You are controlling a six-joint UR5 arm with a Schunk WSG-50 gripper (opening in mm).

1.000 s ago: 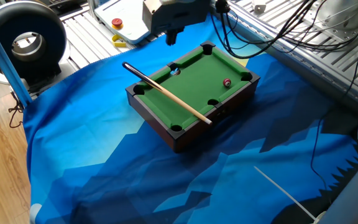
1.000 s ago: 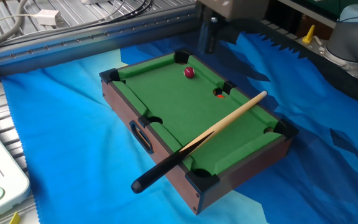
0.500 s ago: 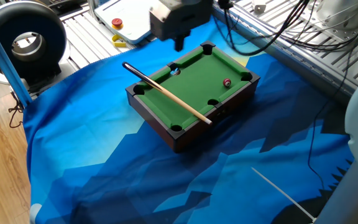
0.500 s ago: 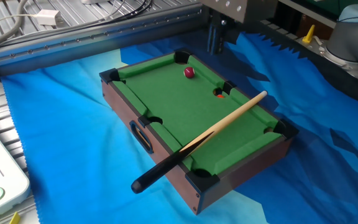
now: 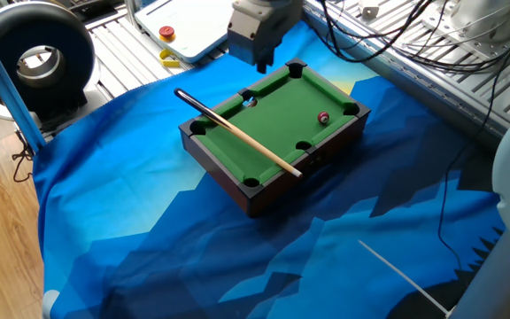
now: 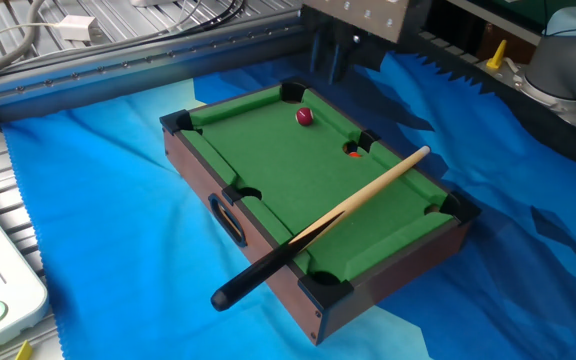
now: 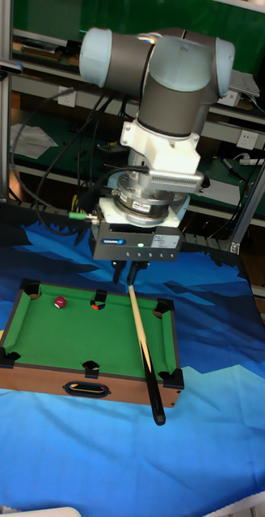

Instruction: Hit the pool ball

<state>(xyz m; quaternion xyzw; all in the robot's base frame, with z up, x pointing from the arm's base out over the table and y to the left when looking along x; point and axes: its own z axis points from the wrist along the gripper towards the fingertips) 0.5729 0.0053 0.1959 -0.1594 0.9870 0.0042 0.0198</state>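
Observation:
The pool ball [image 5: 323,117] [image 6: 305,116] [image 7: 60,302] is a tiny dark-red ball resting on the green felt of the small wooden pool table [image 5: 264,190] [image 6: 268,180] [image 7: 35,378], near one end. My gripper [image 5: 262,62] [image 6: 336,65] [image 7: 124,273] hangs above the table's far rail, clear of the ball and off to its side. In the tall fixed view its two dark fingers [image 7: 115,271] stand apart with nothing between them.
A wooden cue stick [image 5: 237,133] [image 6: 338,215] [image 7: 145,347] lies diagonally across the table, black handle overhanging a corner. A small orange ball [image 6: 353,153] sits in a side pocket. Blue cloth [image 5: 149,230] covers the bench. A black round device [image 5: 34,58] and cables [image 5: 388,35] stand behind.
My gripper has shifted sideways along the table's far rail and turned a little at the wrist. The ball and the cue stick have not moved.

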